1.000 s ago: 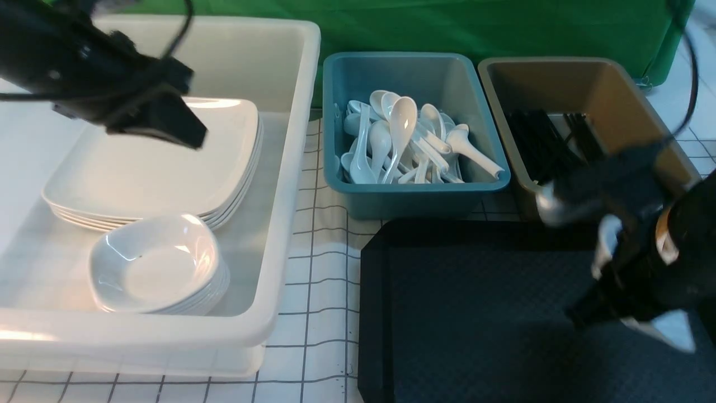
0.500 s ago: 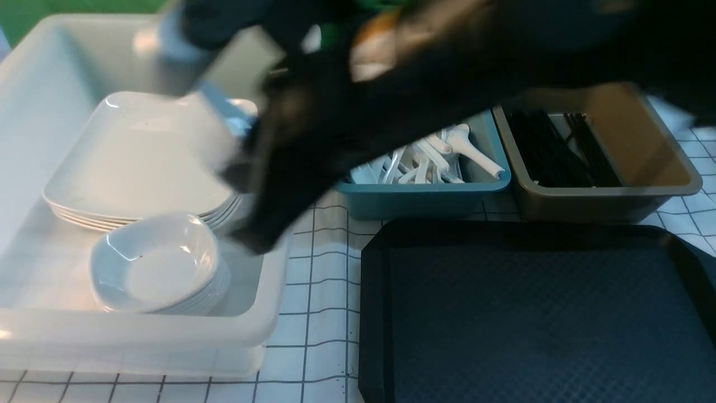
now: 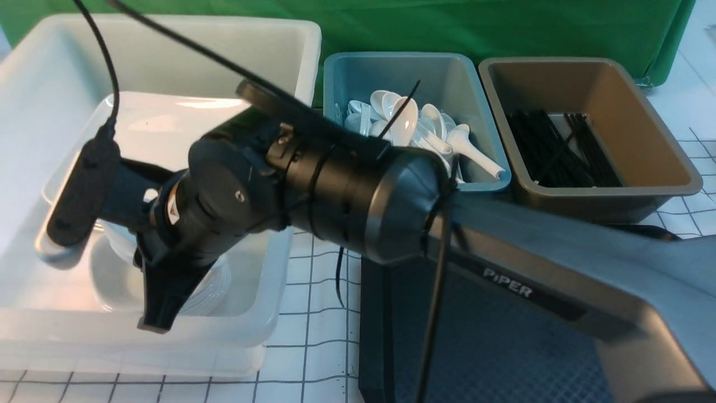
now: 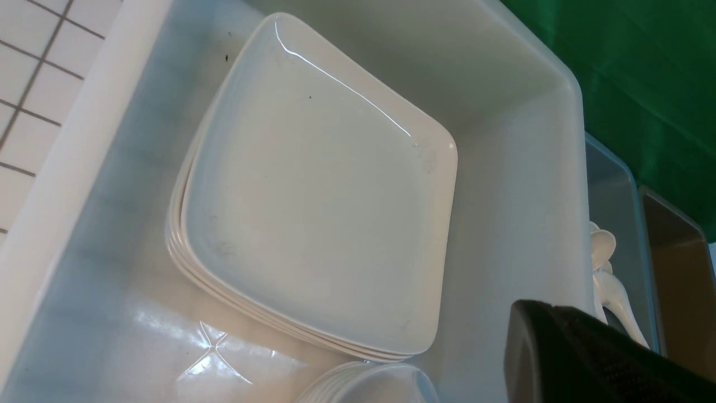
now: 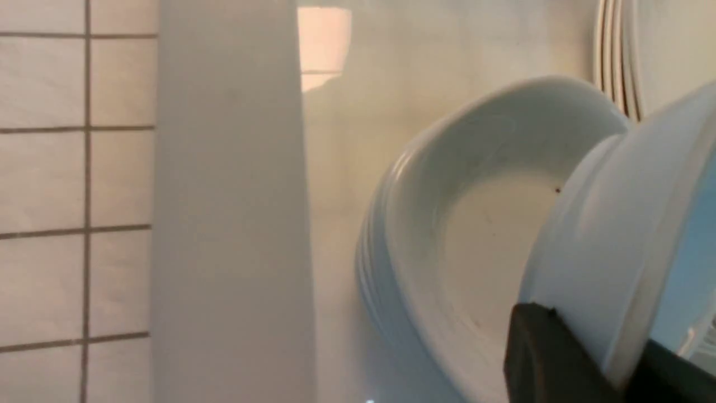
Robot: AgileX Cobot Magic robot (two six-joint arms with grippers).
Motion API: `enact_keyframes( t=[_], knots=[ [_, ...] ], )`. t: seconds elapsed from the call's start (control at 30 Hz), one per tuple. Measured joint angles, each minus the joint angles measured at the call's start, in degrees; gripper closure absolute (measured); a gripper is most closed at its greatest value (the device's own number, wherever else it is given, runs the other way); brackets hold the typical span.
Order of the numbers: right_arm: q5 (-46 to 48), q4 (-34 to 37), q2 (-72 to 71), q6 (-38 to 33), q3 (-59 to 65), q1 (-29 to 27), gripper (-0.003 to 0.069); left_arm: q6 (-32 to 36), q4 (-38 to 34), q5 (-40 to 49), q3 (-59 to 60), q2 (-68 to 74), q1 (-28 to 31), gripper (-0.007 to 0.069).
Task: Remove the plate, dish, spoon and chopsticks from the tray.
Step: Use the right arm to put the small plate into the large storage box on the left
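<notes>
My right gripper (image 3: 154, 313) reaches across into the white tub (image 3: 291, 168) and is shut on the rim of the small white dish (image 5: 615, 224). It holds the dish tilted just above a stack of like dishes (image 5: 486, 224). A stack of large white plates (image 4: 313, 196) lies in the same tub behind. The black tray (image 3: 373, 313) shows nothing on its visible part. White spoons (image 3: 425, 134) lie in the teal tub and black chopsticks (image 3: 559, 151) in the brown tub. Of my left gripper only one dark finger (image 4: 565, 352) shows, above the tub's wall.
The right arm (image 3: 335, 184) spans from the lower right over the tray and table to the white tub and hides much of both. The teal tub (image 3: 481, 184) and brown tub (image 3: 660, 190) stand behind the tray. A green cloth hangs at the back.
My right arm has swung from over the tray's right side across to the white tub, carrying the dish. My left arm has left the front view.
</notes>
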Motion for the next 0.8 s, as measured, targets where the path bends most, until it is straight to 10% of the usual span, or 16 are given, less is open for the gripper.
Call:
enact_keyframes(
  t=[0.2, 0.53, 0.8],
  knots=[
    [-1.15, 0.0, 0.17, 1.38, -0.05, 0.0, 0.0562, 0.18, 0.0, 0.0, 0.0, 0.0, 0.0, 0.062],
    [-0.78, 0.0, -0.49, 5.79, -0.05, 1.9, 0.027, 0.59, 0.0, 0.0, 0.0, 0.0, 0.0, 0.062],
    [5.2, 0.0, -7.56, 7.39, -0.05, 2.24, 0.0256, 1.31, 0.0, 0.0, 0.0, 0.0, 0.0, 0.062]
  ],
)
